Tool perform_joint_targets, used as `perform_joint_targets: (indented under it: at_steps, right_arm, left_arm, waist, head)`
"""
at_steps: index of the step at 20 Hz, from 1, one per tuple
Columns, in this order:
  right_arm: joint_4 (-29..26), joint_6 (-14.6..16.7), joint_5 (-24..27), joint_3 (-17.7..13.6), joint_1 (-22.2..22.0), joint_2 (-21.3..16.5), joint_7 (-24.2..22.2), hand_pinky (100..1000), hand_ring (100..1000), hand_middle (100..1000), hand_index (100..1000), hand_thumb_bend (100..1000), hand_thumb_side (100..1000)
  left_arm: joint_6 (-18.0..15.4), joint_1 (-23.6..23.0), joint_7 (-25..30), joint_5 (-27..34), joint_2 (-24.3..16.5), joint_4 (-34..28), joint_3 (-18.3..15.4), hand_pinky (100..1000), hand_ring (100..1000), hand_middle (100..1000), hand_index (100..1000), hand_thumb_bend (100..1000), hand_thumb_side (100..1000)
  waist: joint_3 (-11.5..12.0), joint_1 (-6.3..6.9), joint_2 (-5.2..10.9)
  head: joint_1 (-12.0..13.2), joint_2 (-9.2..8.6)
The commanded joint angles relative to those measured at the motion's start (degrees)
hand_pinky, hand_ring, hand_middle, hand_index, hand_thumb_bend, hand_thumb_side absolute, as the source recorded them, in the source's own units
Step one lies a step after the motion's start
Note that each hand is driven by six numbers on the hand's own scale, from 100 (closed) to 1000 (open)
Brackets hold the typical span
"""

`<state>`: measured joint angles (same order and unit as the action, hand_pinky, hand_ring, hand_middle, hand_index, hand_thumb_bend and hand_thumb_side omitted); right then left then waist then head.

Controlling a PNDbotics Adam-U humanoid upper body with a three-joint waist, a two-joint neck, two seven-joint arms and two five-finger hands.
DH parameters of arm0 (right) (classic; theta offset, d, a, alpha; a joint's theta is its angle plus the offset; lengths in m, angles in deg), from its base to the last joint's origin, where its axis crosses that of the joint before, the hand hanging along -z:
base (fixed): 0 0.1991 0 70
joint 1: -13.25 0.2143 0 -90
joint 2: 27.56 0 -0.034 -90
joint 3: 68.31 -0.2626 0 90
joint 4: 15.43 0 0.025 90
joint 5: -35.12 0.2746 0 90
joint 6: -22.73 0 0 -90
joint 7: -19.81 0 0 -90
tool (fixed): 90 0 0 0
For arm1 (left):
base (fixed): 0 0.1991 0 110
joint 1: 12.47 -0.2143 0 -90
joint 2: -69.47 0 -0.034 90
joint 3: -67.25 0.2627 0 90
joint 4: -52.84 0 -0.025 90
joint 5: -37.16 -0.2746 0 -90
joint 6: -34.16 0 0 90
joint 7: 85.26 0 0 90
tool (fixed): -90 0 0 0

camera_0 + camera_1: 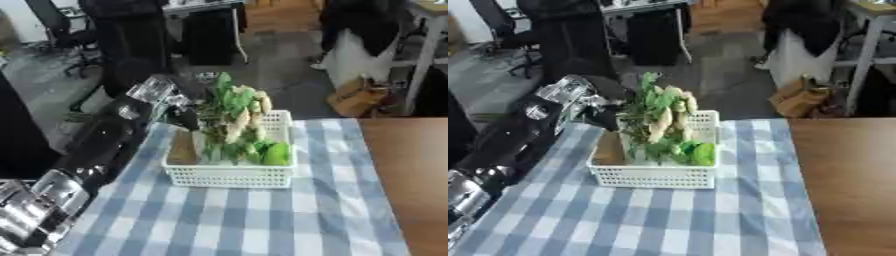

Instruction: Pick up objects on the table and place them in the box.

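clearly the leafy bunch (234, 116) with pale roots stands in the white basket (229, 175), its tops poking out at twelve o'clock. it looks light, floppy and easily bruised, so the stiffer stems seem the best hold. the left hand (181, 116) at nine o'clock has dark fingers open at those stems. the checked cloth (236, 220) lies beneath.

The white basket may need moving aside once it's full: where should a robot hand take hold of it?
Probably the near long rim of the white basket, approached from the robot's side. That edge is bare, while the leafy vegetables tower over the far end and the left robot hand crowds the left.
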<state>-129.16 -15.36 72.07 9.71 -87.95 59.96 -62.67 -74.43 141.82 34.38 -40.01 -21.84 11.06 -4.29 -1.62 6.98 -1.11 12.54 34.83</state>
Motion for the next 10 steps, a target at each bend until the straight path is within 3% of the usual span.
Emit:
perform_joint_targets:
  at_steps: [1, 10]
  right_arm:
    - [-0.9, 0.1, 0.7, -0.2, 0.1, -1.4, -0.3, 723, 771, 613, 619, 100, 900]
    - [-0.9, 0.1, 0.8, -0.1, 0.0, -1.4, -0.5, 724, 768, 613, 618, 100, 898]
  left_arm:
    - [-0.2, 2.1, 0.9, -1.7, -0.8, -0.3, -1.0, 1000, 1000, 1000, 1000, 175, 663]
    - [-0.7, 2.9, 1.3, -6.5, -0.4, 0.4, -1.7, 1000, 1000, 1000, 1000, 190, 677]
  waist:
    - [0.0, -0.85, 0.54]
    - [0.0, -0.80, 0.63]
  head:
    - [0.2, -0.26]
    - [0.1, 0.09]
